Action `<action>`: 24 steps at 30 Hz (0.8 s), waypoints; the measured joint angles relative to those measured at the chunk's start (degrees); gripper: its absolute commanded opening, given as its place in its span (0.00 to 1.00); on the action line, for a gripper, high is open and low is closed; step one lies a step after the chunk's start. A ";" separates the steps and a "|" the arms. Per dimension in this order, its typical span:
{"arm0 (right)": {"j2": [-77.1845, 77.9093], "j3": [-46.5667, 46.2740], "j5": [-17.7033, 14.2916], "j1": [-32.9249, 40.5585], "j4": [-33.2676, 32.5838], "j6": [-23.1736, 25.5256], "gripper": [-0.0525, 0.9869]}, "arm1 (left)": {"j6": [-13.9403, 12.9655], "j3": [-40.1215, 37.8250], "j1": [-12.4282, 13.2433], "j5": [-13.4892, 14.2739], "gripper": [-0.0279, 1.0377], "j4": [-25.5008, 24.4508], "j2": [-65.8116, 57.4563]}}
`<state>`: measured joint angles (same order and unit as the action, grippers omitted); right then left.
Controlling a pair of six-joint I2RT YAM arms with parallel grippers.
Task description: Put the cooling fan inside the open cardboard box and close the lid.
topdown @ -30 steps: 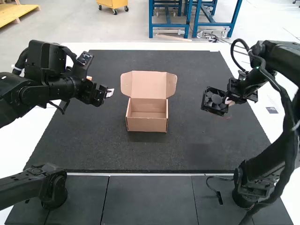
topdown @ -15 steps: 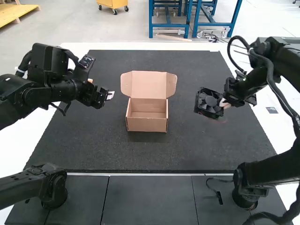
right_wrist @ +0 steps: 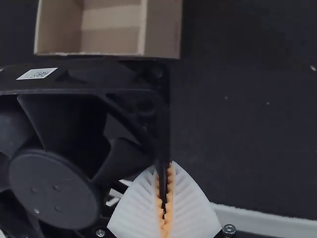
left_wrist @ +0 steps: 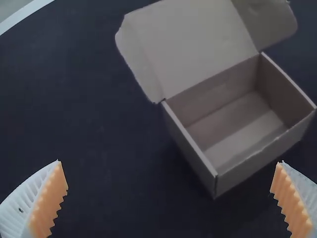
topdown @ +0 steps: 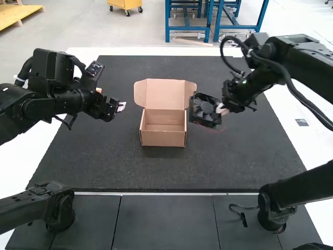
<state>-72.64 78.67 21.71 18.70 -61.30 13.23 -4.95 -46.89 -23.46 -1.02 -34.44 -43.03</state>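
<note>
An open brown cardboard box point(topdown: 163, 126) stands mid-mat, its lid point(topdown: 164, 94) raised at the far side, its inside empty point(left_wrist: 237, 128). A black square cooling fan point(topdown: 205, 111) hangs in the air just right of the box's right wall, tilted. My right gripper point(topdown: 223, 108) is shut on the fan's edge; its white ribbed fingers point(right_wrist: 148, 198) pinch the frame point(right_wrist: 84, 158), with the box point(right_wrist: 106, 27) beyond. My left gripper point(topdown: 115, 105) hovers left of the box, open, with white ribbed fingers point(left_wrist: 42, 198) wide apart and nothing between them.
A black mat point(topdown: 104, 156) covers the table, edged by white tabletop point(topdown: 15, 151). A small dark tag point(topdown: 301, 122) lies on the white surface at the right. Bare mat lies in front of the box.
The right arm has carried the fan leftward from the mat's right side to just beside the box. The left gripper has barely moved.
</note>
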 measured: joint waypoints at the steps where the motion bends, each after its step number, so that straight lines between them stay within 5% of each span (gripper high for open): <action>1: -0.52 0.00 0.02 1.40 0.70 0.79 0.03 | 0.00 0.00 0.00 0.00 0.94 -0.20 0.31; 10: -6.10 3.78 -0.50 11.32 4.31 6.19 0.03 | 0.00 0.33 0.00 0.22 0.94 -1.57 3.69; 24: -14.43 7.87 -8.11 18.56 8.74 9.64 0.03 | 0.02 0.31 0.00 1.05 0.94 -0.74 4.09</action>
<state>-87.07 86.54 13.61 37.26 -52.56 22.87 -4.93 -46.59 -23.46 0.03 -35.18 -38.94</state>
